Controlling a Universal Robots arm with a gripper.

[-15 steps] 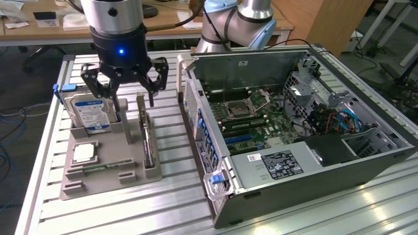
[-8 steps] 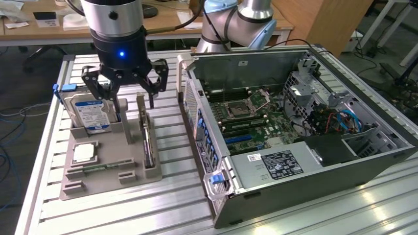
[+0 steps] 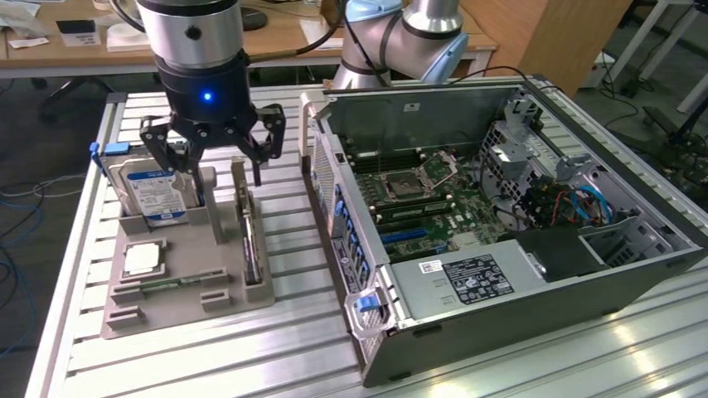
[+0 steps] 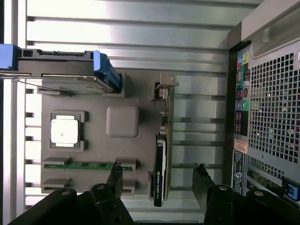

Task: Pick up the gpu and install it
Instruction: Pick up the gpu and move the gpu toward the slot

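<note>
Matte grey moulded holder [image 3: 182, 274] on ribbed alu table [image 3: 221, 365], beside open sheet-metal PC case [image 3: 531, 315] w/ perforated rear panel. Black gripper [image 3: 227, 174] spread wide, empty, one finger either side of gpu [image 3: 250, 240], no contact visible. Thin flat dark card w/ silver-grey bracket, standing on edge in holder slot nearest the case, apart from hard drive [image 3: 149, 191] & square silver CPU [image 3: 144, 259].

The arm [image 3: 197, 37] reaches straight down; its claw [image 3: 228, 176] hangs with jaws spread wide.
</note>
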